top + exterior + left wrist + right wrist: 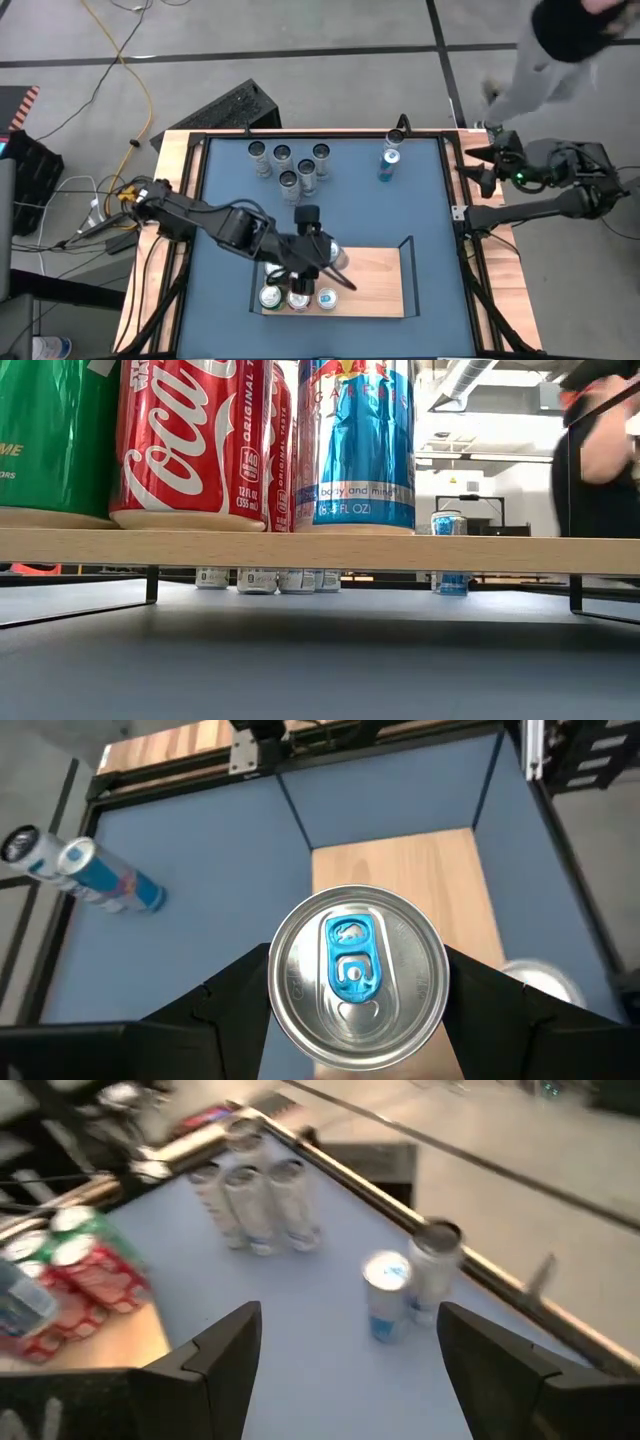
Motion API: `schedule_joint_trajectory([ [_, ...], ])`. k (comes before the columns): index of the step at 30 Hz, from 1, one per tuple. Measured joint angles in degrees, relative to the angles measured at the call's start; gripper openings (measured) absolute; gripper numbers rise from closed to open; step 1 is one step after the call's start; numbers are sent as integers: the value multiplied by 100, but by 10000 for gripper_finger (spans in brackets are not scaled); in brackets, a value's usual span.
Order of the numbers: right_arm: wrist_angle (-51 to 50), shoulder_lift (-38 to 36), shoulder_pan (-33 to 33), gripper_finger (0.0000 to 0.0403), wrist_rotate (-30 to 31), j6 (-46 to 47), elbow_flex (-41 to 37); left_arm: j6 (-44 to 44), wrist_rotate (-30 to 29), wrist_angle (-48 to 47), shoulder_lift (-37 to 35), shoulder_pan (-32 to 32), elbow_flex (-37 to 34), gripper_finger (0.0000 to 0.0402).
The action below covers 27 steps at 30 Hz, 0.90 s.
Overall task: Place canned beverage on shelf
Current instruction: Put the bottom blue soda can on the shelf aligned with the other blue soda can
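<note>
My left gripper (318,250) is shut on a canned beverage (358,970), a silver-topped can with a blue pull tab. It holds the can over the light-wood shelf (375,275) near its left half. Three cans (298,298) stand upright on the shelf's near left edge. The low view shows green, red and blue cans (190,440) resting by their bases on the board (320,550). My right gripper (482,165) is drawn back over the table's right edge. Its fingers stand open with nothing between them (350,1350). My left gripper pinches the can between its two fingers (235,1000), one on each side of the wall just under the top rim (282,1015). The fingers come slanting down from the table's left. The can's top faces up toward the camera. Its bottom is hidden.
Several silver cans (290,165) stand in a cluster at the far middle of the blue tabletop. Two more (392,155) stand at the far right. The shelf's right half is bare board with a black rail (408,262). A person (570,40) moves beyond the far right corner.
</note>
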Motion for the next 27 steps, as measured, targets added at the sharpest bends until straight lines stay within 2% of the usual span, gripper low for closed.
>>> schedule_joint_trajectory([
  [4, 1253, -385, 5, 286, -871, -370, -617, -262, -255, -15, 9, -144, 1, 227],
  [8, 2600, -934, 5, 286, -1851, -278, -1666, -383, -300, -6, 5, -182, 9, 227],
  [11, 3479, -1353, 5, 286, -2304, -22, -2403, -390, -194, -50, 5, -184, 9, 227],
  [16, 3841, -1910, 5, 286, -2365, 344, -2972, -379, -76, -268, 62, -184, 9, 227],
  [22, 3808, -2285, -10, 286, -2182, 434, -3015, -261, -75, -338, 192, -182, 7, 227],
  [27, 3496, -2318, -10, 286, -1989, 439, -3015, -330, 69, -429, 416, -58, 6, 227],
])
